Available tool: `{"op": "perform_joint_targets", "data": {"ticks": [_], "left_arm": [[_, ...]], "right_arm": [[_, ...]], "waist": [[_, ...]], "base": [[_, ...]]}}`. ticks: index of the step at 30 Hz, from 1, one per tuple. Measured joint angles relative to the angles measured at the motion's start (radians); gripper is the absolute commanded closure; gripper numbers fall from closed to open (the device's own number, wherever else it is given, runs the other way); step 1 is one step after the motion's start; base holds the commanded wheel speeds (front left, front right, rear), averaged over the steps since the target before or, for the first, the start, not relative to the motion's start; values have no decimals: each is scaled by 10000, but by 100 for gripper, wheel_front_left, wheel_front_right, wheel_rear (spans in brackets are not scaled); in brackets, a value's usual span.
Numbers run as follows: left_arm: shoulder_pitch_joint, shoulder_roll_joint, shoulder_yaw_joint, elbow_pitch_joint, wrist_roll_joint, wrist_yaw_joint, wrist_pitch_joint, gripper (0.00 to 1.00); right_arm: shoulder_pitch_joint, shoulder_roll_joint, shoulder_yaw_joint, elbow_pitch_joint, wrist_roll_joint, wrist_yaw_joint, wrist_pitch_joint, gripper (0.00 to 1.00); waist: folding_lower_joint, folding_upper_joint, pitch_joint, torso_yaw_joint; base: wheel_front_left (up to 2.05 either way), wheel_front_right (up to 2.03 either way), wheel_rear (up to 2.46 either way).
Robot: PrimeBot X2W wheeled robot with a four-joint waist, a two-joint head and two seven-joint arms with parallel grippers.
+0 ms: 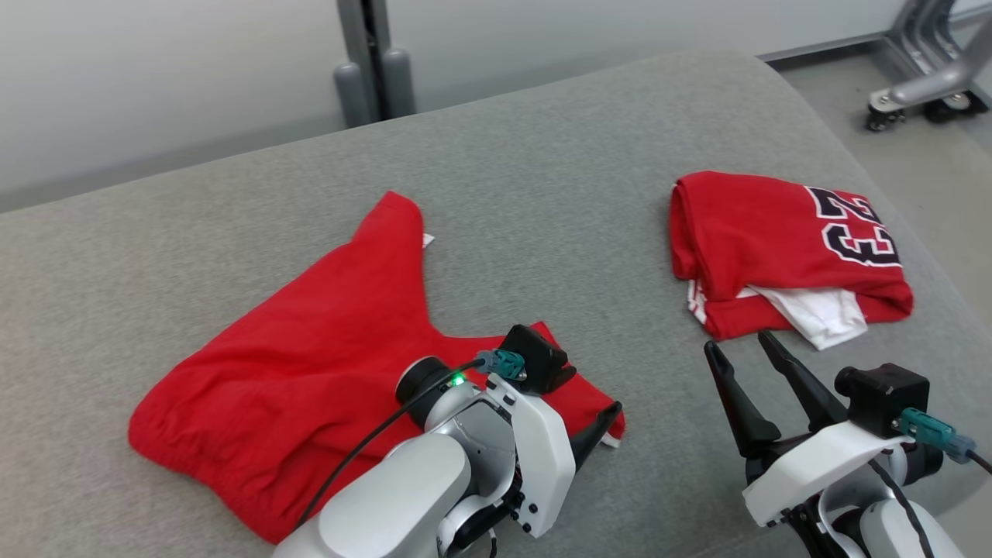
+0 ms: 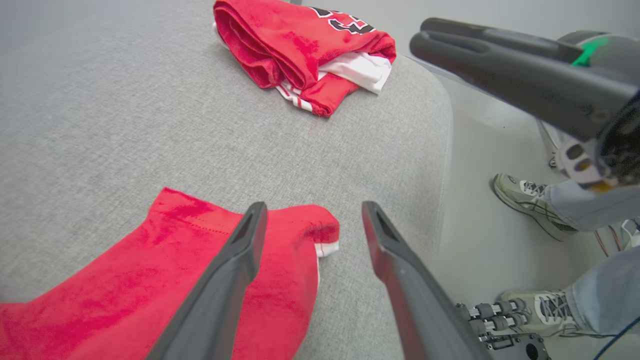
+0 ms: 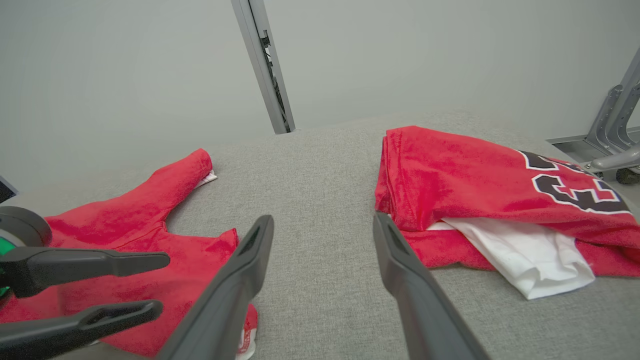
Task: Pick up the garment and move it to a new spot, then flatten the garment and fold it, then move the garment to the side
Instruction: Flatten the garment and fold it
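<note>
On the grey cushion (image 1: 542, 194), the red shorts (image 1: 310, 349) lie spread out, with the left gripper (image 2: 314, 210) wide and empty over one leg end and the right gripper (image 1: 736, 341) wide and empty nearby, so I think smoothing the bumps outward slowly comes before folding.

Padded surface (image 1: 542, 155), 2 items. Item 1, shorts (image 1: 310, 349), flat at left. Item 2, jersey (image 1: 775, 240), folded, at right, well apart. Left gripper (image 2: 314, 210) over the shorts' near right corner; right gripper (image 1: 736, 341) just before the jersey.
</note>
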Motion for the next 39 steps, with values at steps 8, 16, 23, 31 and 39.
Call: {"op": "perform_joint_targets", "data": {"ticks": [8, 16, 23, 31, 39], "left_arm": [[83, 608, 566, -1310, 134, 665, -771, 0], [1281, 2322, 1618, -3225, 201, 2255, -1103, 0], [2871, 3593, 2326, -4730, -263, 3427, -826, 0], [4548, 4577, 2652, -5628, -786, 4161, -510, 0], [5195, 4677, 2280, -4870, -1308, 3630, -186, 0]], "right_arm": [[230, -205, -353, -140, -31, -2, -29, 0], [636, -244, -623, -479, -115, 0, 17, 0], [899, -144, -802, -654, -207, 0, 61, 0], [1056, -169, -936, -790, -219, 0, 105, 0], [1110, -194, -926, -842, -265, 0, 174, 0]], "waist": [[0, 0, -282, 925], [0, 0, -689, 1926], [1, 0, -919, 2385], [0, 0, -980, 2521], [0, 0, -905, 2539]], "base": [[0, 0, 0], [0, 0, 0], [0, 0, 0], [0, 0, 0], [0, 0, 0]]}}
